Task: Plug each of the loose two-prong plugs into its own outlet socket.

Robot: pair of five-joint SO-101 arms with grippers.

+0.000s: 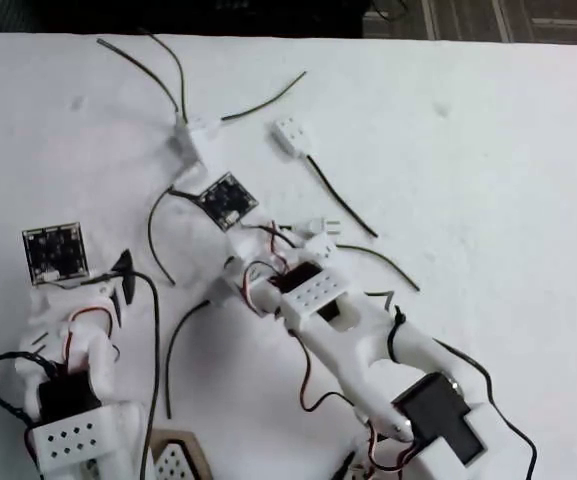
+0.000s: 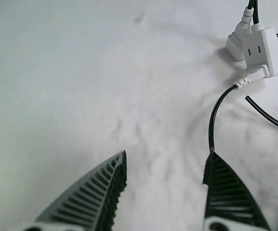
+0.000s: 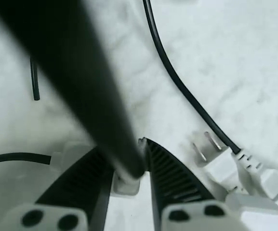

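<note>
My right gripper (image 3: 131, 156) (image 1: 240, 262) is shut on a white plug (image 3: 125, 185) at the table's middle; the plug's black cable (image 3: 81, 82) rises close past the camera and hides part of it. Just beside it lies a loose white two-prong plug (image 3: 220, 166) (image 1: 320, 229), prongs bare, flat on the table. A white outlet block (image 1: 192, 138) (image 2: 261, 48) with cables in it sits toward the back. A second white socket piece (image 1: 290, 134) lies right of it. My left gripper (image 2: 165, 163) (image 1: 120, 280) is open above bare table at the front left.
Thin black cables (image 1: 353, 210) trail across the white table (image 1: 488, 150), one (image 2: 216, 115) curving from the outlet block to my left gripper's fingers (image 2: 228, 192). Black marker boards (image 1: 56, 252) ride on both arms. A wooden piece (image 1: 173, 455) sits at the front edge.
</note>
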